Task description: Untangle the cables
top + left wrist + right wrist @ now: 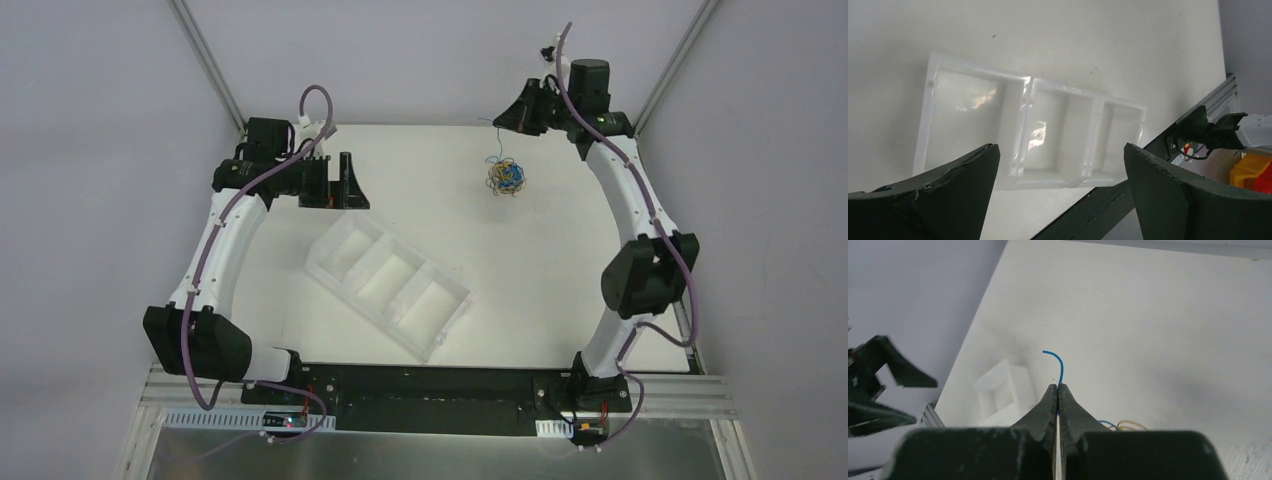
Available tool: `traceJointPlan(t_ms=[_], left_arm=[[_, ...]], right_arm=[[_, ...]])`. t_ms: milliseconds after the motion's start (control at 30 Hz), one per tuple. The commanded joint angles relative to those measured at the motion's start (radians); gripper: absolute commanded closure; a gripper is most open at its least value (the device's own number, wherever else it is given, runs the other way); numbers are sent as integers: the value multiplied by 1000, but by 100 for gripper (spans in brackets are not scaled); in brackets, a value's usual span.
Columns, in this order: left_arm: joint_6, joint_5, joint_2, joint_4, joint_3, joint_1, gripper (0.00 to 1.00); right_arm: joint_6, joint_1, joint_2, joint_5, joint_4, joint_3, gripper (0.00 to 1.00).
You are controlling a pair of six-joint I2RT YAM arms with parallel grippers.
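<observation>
The cables [503, 176] form a small tangled ball of blue, orange-yellow and dark wires a little right of centre, toward the far edge of the white table. One blue cable [494, 145] runs from the ball up to my right gripper [499, 122]. In the right wrist view that gripper [1058, 386] is shut on the blue cable [1060, 365], whose curved end sticks out past the fingertips. A bit of the tangle [1122, 425] shows beside the right finger. I cannot tell whether the ball touches the table. My left gripper [357, 185] is open and empty, above the table's far left [1062, 150].
A white tray with three compartments [322, 268] lies diagonally on the near left part of the table, and also shows in the left wrist view [928, 125] and the right wrist view [1003, 385]. A black base rail [430, 385] runs along the near edge.
</observation>
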Motion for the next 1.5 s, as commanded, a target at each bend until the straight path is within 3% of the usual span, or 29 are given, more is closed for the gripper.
traceJointPlan(t_ms=[0, 167, 367, 433, 633, 800, 1033, 1100, 1233, 1300, 1467], left_arm=[[1, 162, 34, 254, 51, -96, 0], [84, 161, 127, 366, 104, -256, 0], [212, 98, 246, 601, 43, -395, 0], [210, 86, 311, 629, 60, -412, 6], [140, 39, 498, 633, 168, -417, 12], [1, 40, 616, 628, 227, -427, 17], [-201, 78, 757, 629, 309, -478, 21], [-225, 77, 778, 637, 318, -502, 22], [-265, 79, 819, 657, 315, -544, 28], [-283, 78, 837, 677, 310, -557, 32], [-324, 68, 894, 731, 330, -580, 40]], right_arm=[[-68, -6, -134, -163, -166, -99, 100], [-20, -4, -235, -207, -167, -195, 100], [92, 6, -287, -250, -86, -298, 100], [84, 6, -270, -204, -85, -331, 100], [28, -40, -172, -39, -133, -445, 100], [-34, -131, -113, 10, -213, -553, 100], [-118, -204, -172, 30, -288, -658, 100], [-126, -211, -189, 35, -300, -683, 88], [-116, -215, -190, 23, -285, -726, 53], [-86, -215, -183, 7, -246, -740, 49], [97, -207, -143, -41, -80, -756, 49]])
